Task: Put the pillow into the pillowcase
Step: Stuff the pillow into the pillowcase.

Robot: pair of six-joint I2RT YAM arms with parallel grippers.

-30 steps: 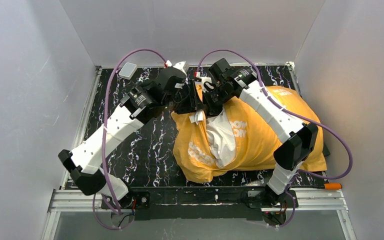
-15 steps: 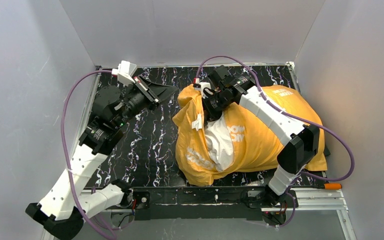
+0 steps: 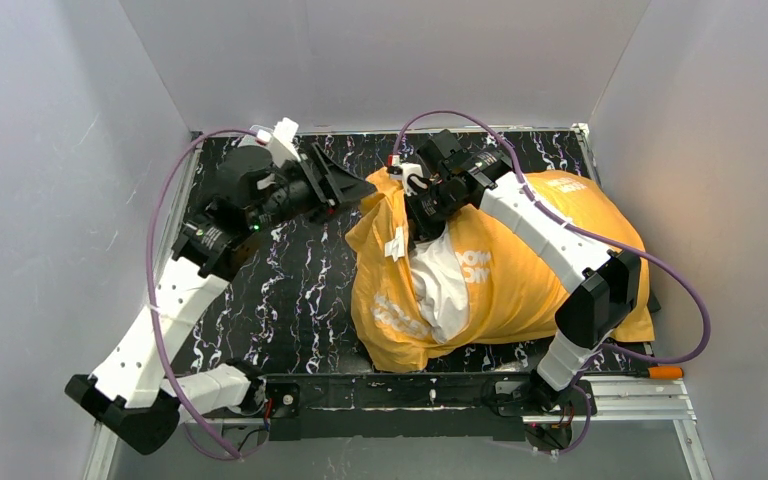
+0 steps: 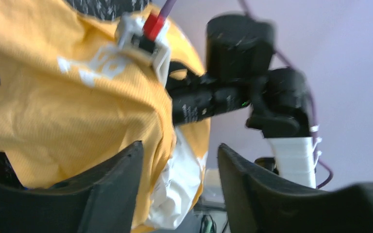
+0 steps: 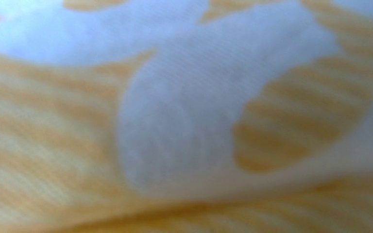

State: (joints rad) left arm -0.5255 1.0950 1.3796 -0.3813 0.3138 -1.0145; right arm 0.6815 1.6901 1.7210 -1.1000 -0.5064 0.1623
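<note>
A large, plump white fabric pillow [image 3: 442, 285] lies right of centre on a black, white-veined counter [image 3: 295, 290]. It is almost wholly wrapped in a thin orange-yellow pillowcase with white print [image 3: 535, 265]. Only a strip of white shows through the gaping opening on the left side. The insertion looks mostly done; the loose edges have yet to be drawn over that strip. The left tool [image 3: 360, 190] hangs just beside the case's far-left corner, jaws apart, gripping nothing. The right tool [image 3: 420, 218] presses into fabric at the opening's far end. Whether it is clenched cannot be told.
</note>
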